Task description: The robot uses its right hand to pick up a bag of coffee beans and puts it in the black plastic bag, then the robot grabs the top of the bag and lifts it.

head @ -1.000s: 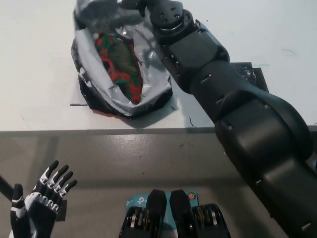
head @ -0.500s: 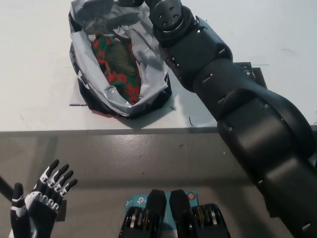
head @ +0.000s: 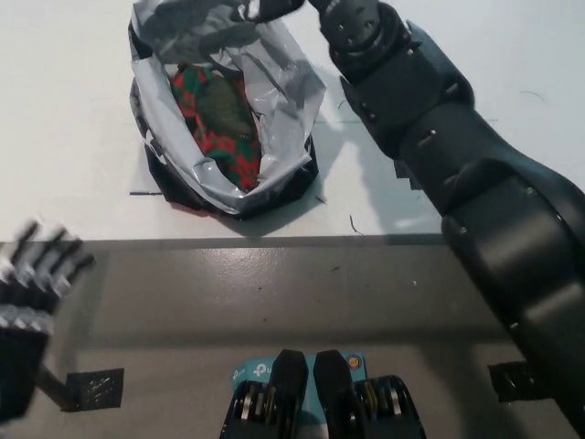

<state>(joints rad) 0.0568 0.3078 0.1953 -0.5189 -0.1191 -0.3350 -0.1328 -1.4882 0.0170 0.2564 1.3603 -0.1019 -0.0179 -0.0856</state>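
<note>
1. Right arm [head: 475, 183]: glossy black, bulky rounded shell segments, small pale screws and short marks along seams.
2. Left hand [head: 32, 293]: white with black segments, fingers [head: 55, 251] banded, motion-blurred.

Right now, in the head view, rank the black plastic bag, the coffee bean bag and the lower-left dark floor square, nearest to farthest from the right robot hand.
1. The black plastic bag: its top lies right at the right robot hand.
2. The coffee bean bag: inside, further down.
3. The dark floor square: lower left, below the table.
</note>
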